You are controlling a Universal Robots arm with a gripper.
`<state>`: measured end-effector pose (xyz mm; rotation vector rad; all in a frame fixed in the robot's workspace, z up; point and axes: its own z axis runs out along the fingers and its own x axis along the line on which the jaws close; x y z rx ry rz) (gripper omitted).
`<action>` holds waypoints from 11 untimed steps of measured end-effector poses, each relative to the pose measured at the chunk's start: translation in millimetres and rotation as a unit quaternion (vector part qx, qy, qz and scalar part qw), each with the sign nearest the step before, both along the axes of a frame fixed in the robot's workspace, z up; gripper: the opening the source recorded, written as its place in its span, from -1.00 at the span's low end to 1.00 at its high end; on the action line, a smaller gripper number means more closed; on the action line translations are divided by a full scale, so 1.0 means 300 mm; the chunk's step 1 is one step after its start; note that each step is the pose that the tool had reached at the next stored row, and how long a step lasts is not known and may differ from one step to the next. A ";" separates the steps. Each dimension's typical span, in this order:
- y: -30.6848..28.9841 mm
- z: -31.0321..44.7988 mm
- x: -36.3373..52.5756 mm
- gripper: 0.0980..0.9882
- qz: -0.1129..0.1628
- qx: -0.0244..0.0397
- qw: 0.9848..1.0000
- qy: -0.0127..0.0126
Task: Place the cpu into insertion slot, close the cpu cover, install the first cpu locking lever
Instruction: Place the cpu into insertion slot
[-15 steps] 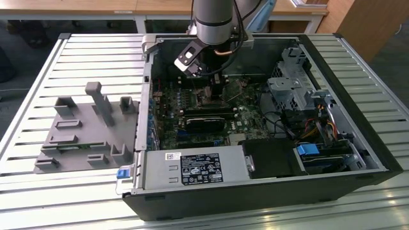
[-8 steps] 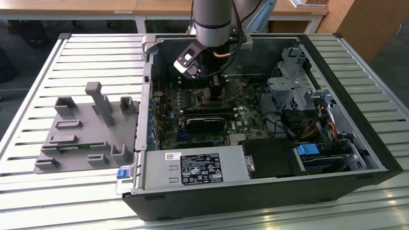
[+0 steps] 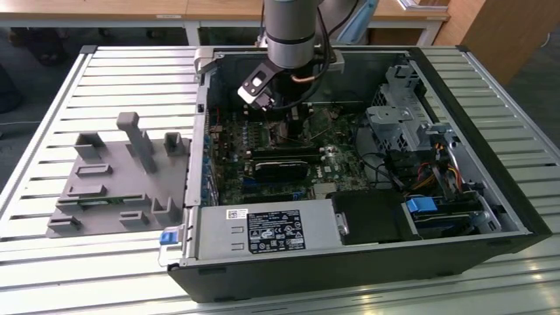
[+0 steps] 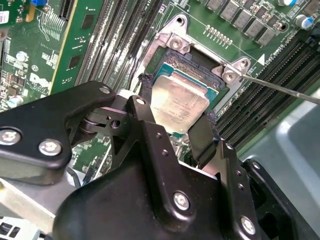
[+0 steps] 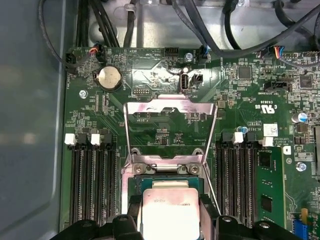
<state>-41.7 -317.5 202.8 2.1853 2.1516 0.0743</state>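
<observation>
Gripper (image 4: 176, 102) jaws pinch cpu (image 4: 182, 95), seated in or just over insertion slot (image 4: 200, 64), 11 o'clock inside case (image 3: 350, 279), exterior view. cpu cover (image 5: 170, 104) up and locking lever (image 4: 280, 87) unlatched, so both steps remain.

The arm (image 3: 289, 29) comes straight down at the far side of the scene, wrist vertical. Its gripper (image 4: 176, 105) points down, fingers (image 4: 202, 135) pinching the cpu (image 4: 177, 95) by two opposite edges.

Bright even room light, glare on slatted table (image 3: 131, 72), shadowed case (image 3: 350, 269) interior, pinkish sheen on cpu cover (image 5: 170, 106)
</observation>
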 end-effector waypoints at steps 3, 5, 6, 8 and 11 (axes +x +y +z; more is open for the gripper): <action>0.000 -0.006 -0.002 0.00 -0.001 0.000 1.000 0.000; 0.000 -0.008 -0.004 0.00 -0.002 0.000 1.000 0.000; 0.000 -0.009 -0.004 0.00 -0.002 0.000 1.000 0.000; 0.001 -0.013 -0.004 0.00 -0.002 0.000 1.000 0.000; 0.003 -0.018 -0.005 0.00 -0.002 0.000 1.000 0.000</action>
